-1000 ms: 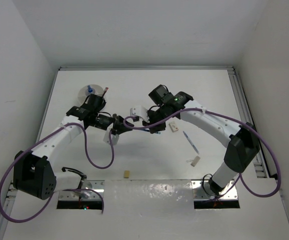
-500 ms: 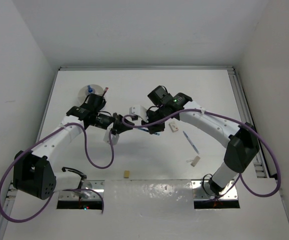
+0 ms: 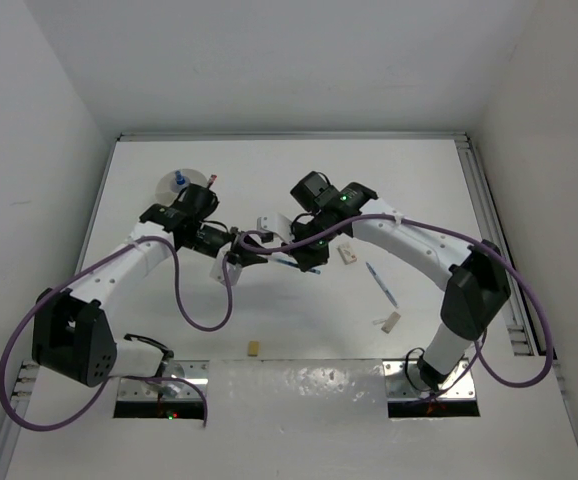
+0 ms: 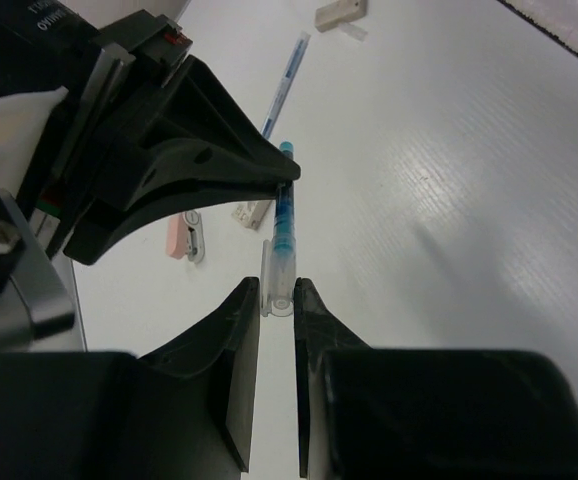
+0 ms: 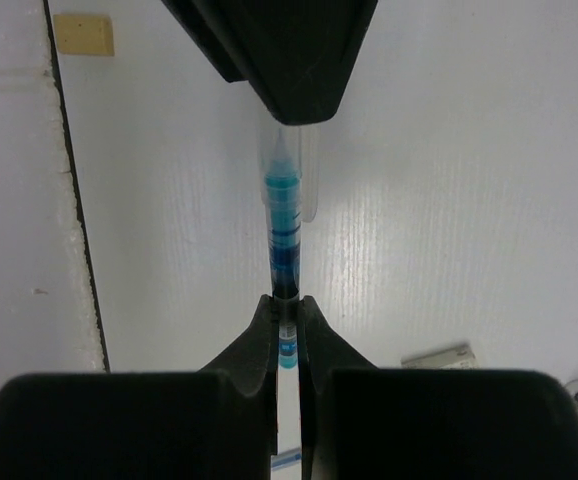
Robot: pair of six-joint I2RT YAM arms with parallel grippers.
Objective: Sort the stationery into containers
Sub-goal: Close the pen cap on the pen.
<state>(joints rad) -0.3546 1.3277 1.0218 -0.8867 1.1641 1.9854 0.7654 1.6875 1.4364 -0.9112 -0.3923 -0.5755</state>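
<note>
- The blue pen (image 4: 285,215) hangs over the middle of the table (image 3: 269,180), held at both ends by the two hands
- The left hand (image 4: 276,290) is closed on the pen's clear cap end, its two fingers pressed to either side of the cap
- The right hand (image 5: 286,305) is clamped on the other end of the barrel, its fingertips nearly touching around it
- The two hands face each other tip to tip along the pen, and only a short blue stretch of it shows between them
- I cannot tell how high the pen is off the table
- The bowl (image 3: 166,185) stands at the far left of the table, behind the left arm and well apart from the pen
- A blue-capped bottle (image 3: 180,180) stands in the bowl, and something red-tipped (image 3: 212,180) shows at its right rim
- A second pen (image 3: 381,285) lies flat on the table to the right of the hands, under the right arm
- A white block (image 3: 347,254) lies just right of the right hand
- A pink eraser (image 4: 176,237) lies on the table under the right arm, with a small white piece just beside it
- One tan block (image 3: 254,348) lies near the front edge between the arm bases
- A pale block (image 3: 389,322) lies near the right arm's base
</note>
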